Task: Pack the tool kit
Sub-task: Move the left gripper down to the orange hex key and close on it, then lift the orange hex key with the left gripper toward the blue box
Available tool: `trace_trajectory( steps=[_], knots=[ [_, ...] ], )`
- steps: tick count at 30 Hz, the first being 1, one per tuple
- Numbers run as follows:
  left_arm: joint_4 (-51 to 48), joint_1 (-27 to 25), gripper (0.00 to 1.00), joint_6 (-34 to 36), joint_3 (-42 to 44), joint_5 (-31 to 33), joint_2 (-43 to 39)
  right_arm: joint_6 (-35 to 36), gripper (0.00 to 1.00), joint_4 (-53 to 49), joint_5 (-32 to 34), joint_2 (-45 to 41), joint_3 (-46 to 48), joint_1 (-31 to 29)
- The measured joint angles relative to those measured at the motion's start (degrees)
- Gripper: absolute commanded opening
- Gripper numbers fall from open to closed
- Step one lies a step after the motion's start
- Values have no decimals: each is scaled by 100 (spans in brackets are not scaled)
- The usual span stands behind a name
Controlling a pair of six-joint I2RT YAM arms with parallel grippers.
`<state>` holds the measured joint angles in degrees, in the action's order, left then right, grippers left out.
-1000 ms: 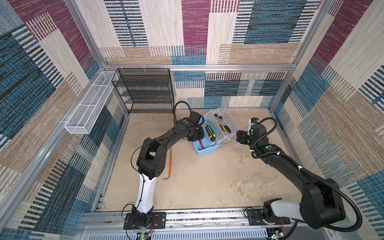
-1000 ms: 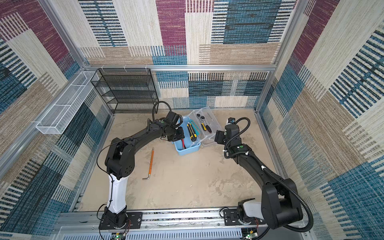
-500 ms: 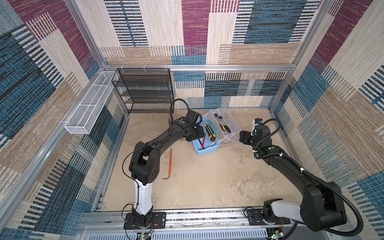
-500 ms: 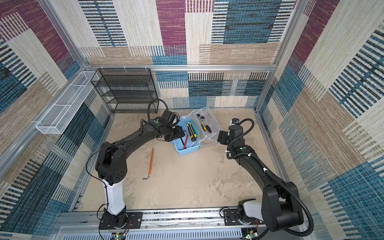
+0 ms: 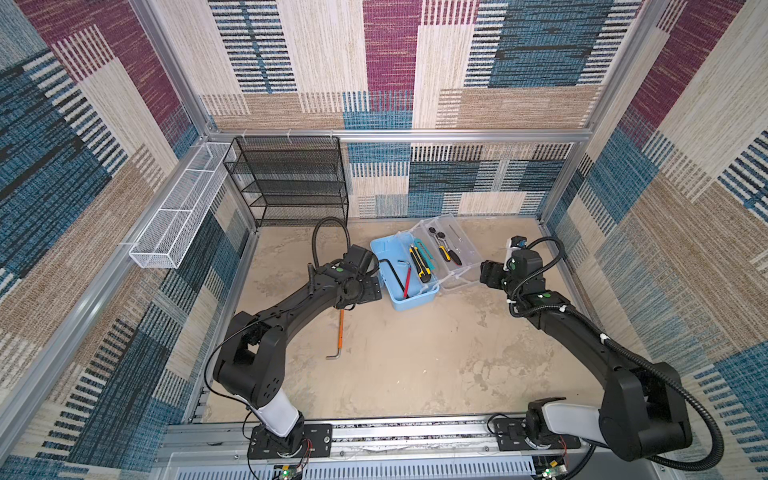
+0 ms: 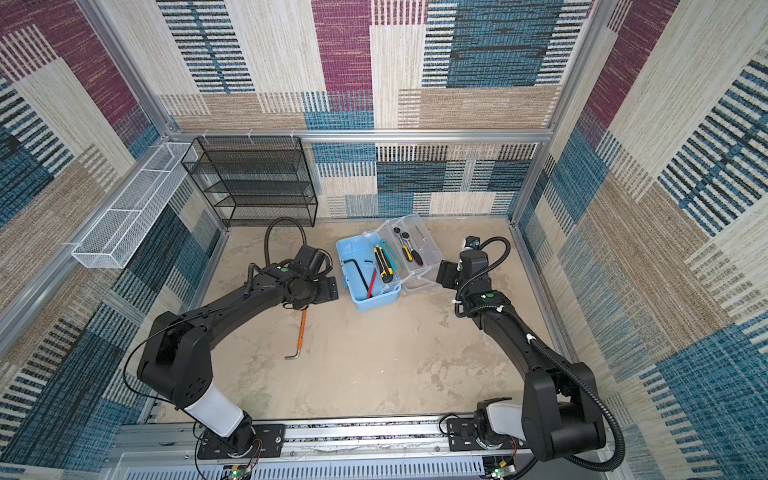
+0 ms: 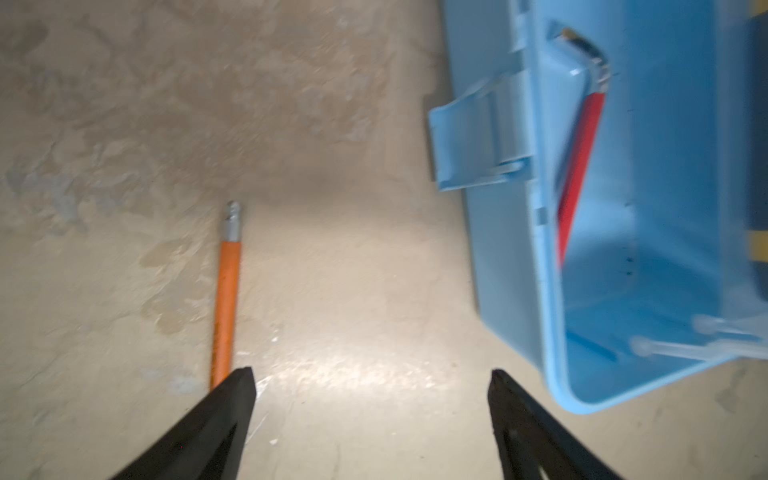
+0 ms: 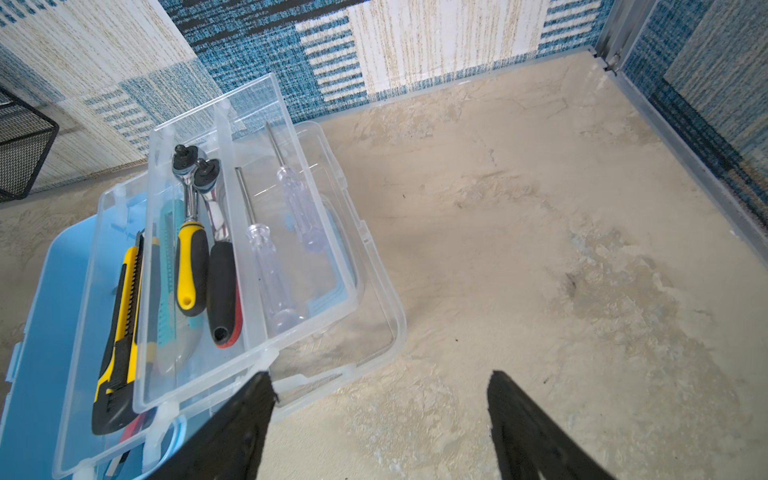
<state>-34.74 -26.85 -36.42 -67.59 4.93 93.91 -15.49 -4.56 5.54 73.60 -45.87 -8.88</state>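
Left gripper (image 7: 370, 374), jaws wide open and empty, hangs over the floor. The orange hex key (image 7: 226, 299) runs out from under one fingertip, its long axis along the fingers, not across them. The blue case (image 7: 515, 266) lies opposite. Right gripper (image 8: 380, 376), open and empty, is farther off, beside the clear lid (image 8: 365, 345).

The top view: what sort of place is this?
Probably a robot test cell: left arm and right arm on a base rail, carpet-lined walls, a tool kit on the floor.
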Motion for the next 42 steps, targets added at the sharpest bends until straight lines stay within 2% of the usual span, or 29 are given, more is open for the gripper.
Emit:
trace_trajectory(
  steps=[4, 9, 14, 19, 23, 31, 38, 42],
  knots=[
    [28, 254, 73, 13, 638, 70, -249, 15, 83, 42, -52, 31, 0, 9],
    [79, 378, 65, 15, 1178, 76, -455, 17, 83, 61, -46, 81, -2, 57],
    [273, 474, 47, 17, 1499, 63, -457, 17, 83, 63, -44, 203, -81, 101],
    [378, 546, 37, 39, 1606, -81, -216, 17, 83, 81, -44, 227, -144, 116],
    [507, 568, 33, 61, 1602, -105, -61, 17, 83, 76, -46, 229, -144, 129],
    [667, 584, 0, 170, 1569, -101, 57, 17, 83, 79, -52, 284, -144, 188],
    [682, 584, 0, 190, 1558, -140, 7, 11, 83, 83, -105, 341, -144, 225],
    [686, 581, 0, 186, 1517, -455, -44, -13, 84, 122, -103, 341, -118, 232]
  ],
)
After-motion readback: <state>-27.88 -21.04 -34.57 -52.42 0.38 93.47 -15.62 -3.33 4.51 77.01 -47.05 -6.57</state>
